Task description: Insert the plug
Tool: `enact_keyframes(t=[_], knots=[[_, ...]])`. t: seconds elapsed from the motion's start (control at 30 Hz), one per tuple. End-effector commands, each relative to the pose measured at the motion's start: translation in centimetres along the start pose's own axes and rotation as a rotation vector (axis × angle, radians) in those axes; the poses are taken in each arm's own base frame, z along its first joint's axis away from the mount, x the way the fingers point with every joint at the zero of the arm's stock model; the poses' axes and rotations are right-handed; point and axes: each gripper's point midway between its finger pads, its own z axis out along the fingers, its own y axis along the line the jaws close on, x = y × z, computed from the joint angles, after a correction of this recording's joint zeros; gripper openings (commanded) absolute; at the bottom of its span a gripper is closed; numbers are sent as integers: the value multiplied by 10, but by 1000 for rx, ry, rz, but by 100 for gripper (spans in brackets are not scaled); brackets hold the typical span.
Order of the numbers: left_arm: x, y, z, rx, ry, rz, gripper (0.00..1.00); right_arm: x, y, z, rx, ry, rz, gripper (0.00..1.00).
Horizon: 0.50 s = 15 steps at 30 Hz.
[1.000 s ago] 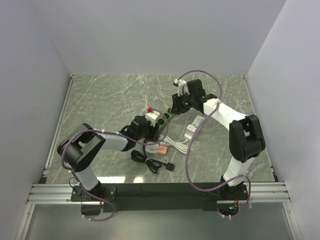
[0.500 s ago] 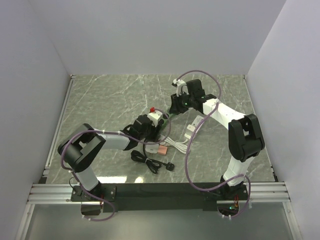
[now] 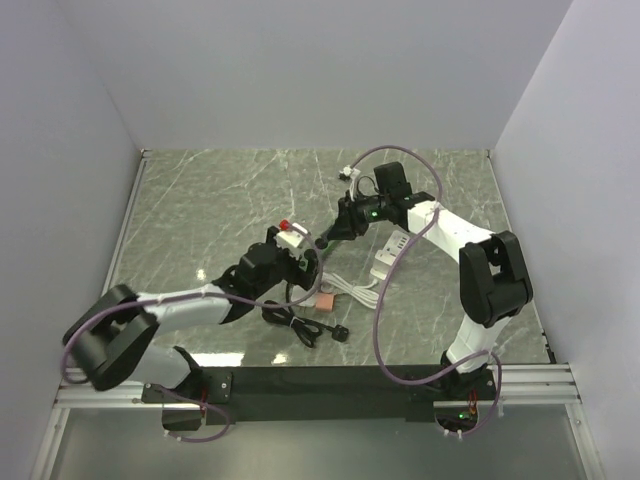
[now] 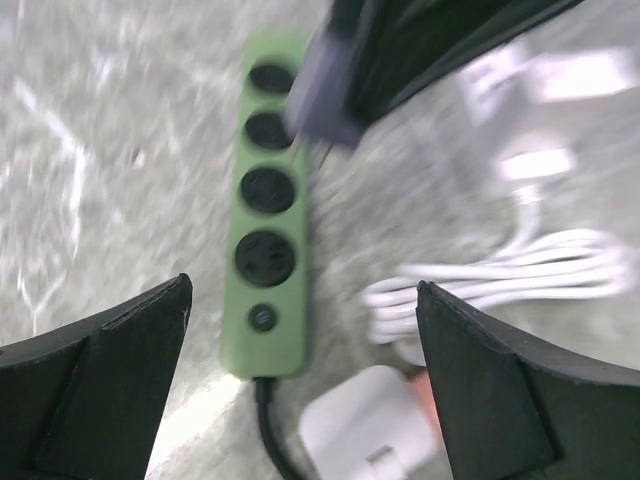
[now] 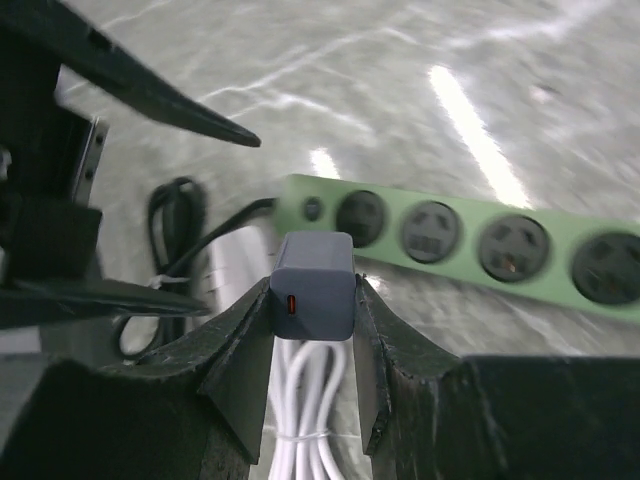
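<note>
Grips the grey plug [image 5: 312,285] firmly in the right gripper [image 5: 312,312], with one finger pressed on each flat side; holds it in the air in front of the green power strip [image 5: 480,245]; not yet in any socket. Cannot tell from the right wrist view how high above the strip, nor over which of the four round sockets; no prongs visible. Below the plug, a bundle of white cable [image 5: 300,420]; to the left of it, a loop of black cable [image 5: 165,235].

Holds the left gripper [image 4: 302,290] wide apart, with nothing between the two dark fingers [image 4: 100,390]; hovers over the cord end of the strip, close to a small round button below the sockets. In this blurred view, the plug over the right edge of the strip, near the second socket from the far end. To the right of the strip, the white cable in several coils; at the lower edge, a white block [image 4: 365,435] just beside the black cord of the strip.

From above, both grippers near each other at the middle of the grey-green marbled worktop [image 3: 200,200], with the strip almost fully hidden under them. Near the right arm, a white adaptor [image 3: 390,252] lying flat; nearer the bases, a small pinkish block [image 3: 325,300]; just beside it, the black cable in a loose heap.
</note>
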Motion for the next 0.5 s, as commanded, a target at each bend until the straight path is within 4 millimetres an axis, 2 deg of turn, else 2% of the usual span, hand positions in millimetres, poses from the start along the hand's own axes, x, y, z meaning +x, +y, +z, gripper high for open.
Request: enact_keyframes(t=[0.0,0.03,0.1,0.23,0.33,0.47], knots=[[-46,-28,-23,158,-171,-1,99,-20,51,-15,-218,-70,-161,0],[-48,-38,-28,213,-178,2,99,-21,58,-15,-241,-76,-198,0],[-47,-43,-35,246,-168,3,99,-15,73,-19,-301,-63,-218,0],[-58,-50,-51,296,-206,-10,99,-9,98,-23,-387,-58,-321,0],[-64,-65,-65,386,-241,-9,99,-2,116,-25,-453,-36,-370,0],[-66,-75,-70,445,-238,-11,97,10,135,-31,-545,-1,-402,0]])
